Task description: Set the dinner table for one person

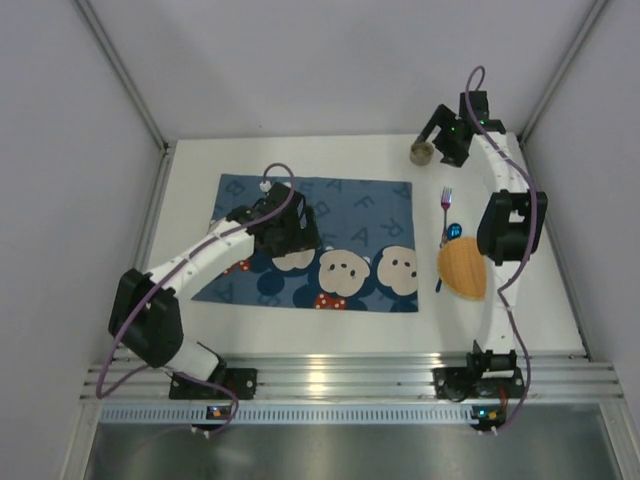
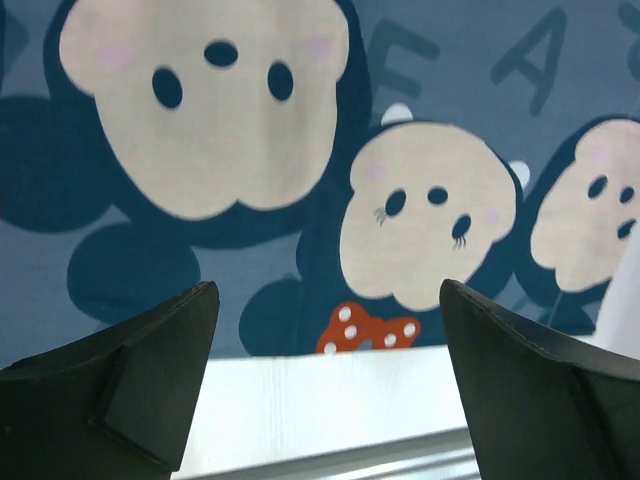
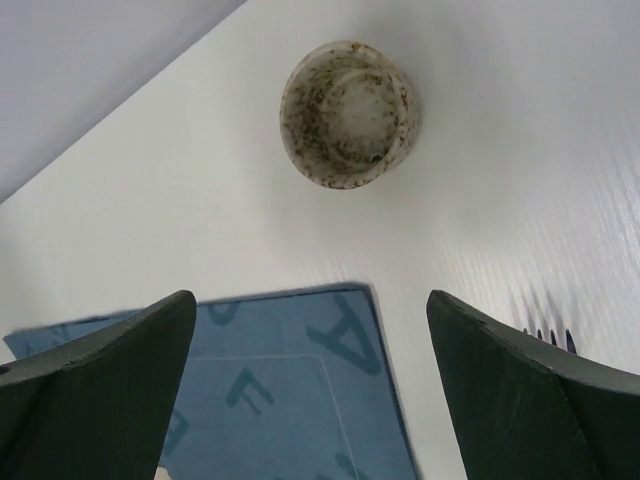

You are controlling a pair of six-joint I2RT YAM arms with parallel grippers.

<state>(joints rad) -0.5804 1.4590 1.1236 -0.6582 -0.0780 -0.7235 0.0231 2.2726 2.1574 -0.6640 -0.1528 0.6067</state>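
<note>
You have one bench (image 1: pixel 330 345) and one blue placemat (image 1: pixel 350 205). On the placemat's print you can count three mouse faces (image 2: pixel 205 110) and two red spotted bows (image 2: pixel 368 328); the letters are too many and too partly hidden to count.

For tableware, count one speckled cup (image 1: pixel 422 151), one fork (image 1: pixel 446 205) and one round wooden plate (image 1: pixel 465 270). There is also one small shiny blue piece (image 1: pixel 456 230) by the fork, too small for you to name.

You have two arms: one left arm (image 1: pixel 200 260) and one right arm (image 1: pixel 505 175). That gives you two hands, the left hand (image 2: pixel 328 290) and the right hand (image 3: pixel 310 300). Each has two fingers (image 2: pixel 150 380), four in all.
</note>
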